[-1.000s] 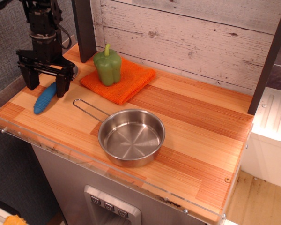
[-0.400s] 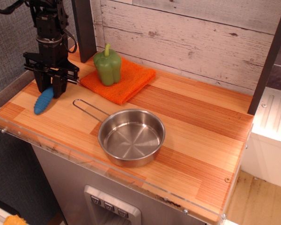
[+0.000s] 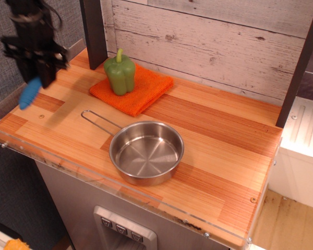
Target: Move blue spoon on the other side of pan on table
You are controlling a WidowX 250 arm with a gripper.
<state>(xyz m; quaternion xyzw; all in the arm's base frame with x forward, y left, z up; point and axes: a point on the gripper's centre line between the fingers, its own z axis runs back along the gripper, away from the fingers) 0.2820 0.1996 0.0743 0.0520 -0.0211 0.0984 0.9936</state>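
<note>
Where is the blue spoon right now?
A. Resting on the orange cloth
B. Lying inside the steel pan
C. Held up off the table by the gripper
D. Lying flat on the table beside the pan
C: the blue spoon hangs from the gripper, clear of the table and far left of the pan.

The worktop [image 3: 214, 151] is a striped wooden slab in light and reddish bands, running from the upper left of the frame to the lower right, with a clear plastic rim [image 3: 109, 183] along its near edge. A shiny steel pan [image 3: 146, 152] sits near the front edge at centre, its thin wire loop handle [image 3: 98, 121] pointing up and left. An orange cloth [image 3: 133, 87] lies against the back, in the upper left part of the frame.
</note>
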